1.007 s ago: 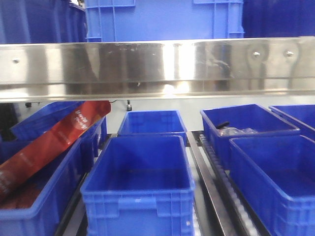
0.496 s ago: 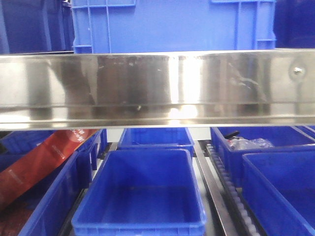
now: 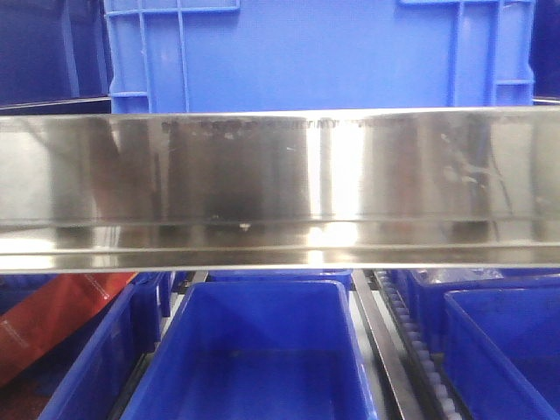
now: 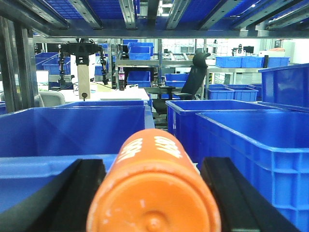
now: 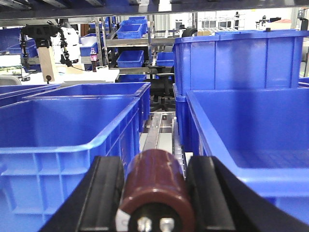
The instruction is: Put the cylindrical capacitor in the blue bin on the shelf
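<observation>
Left claw (image 4: 153, 186): narrow, my two black fingers (image 4: 72, 193) clamped on either side of an orange capacitor (image 4: 154, 203).
Orange capacitor: a smooth, fat cylinder with white "400" print along its body and a rounded end cap facing my wrist camera.
Right claw (image 5: 155, 193): also clamped, holding a brown capacitor (image 5: 157, 181) between its black pads (image 5: 106, 188).
Brown capacitor: a glossy dark maroon can with two metal terminals on the near end.
Shelf (image 3: 280, 184): its broad steel front rail crosses the whole front view, with a big blue crate (image 3: 297, 52) standing above it.
Blue bin (image 3: 262, 287): open-topped, below the rail and near the middle. A red package (image 3: 52, 319) leans in the bin to the left.
Edges, left wrist: bin rims stand ahead on both sides, and the underside of the tier above hangs overhead.
Edges, right wrist: a narrow roller track (image 5: 154, 130) runs between two bin walls.
</observation>
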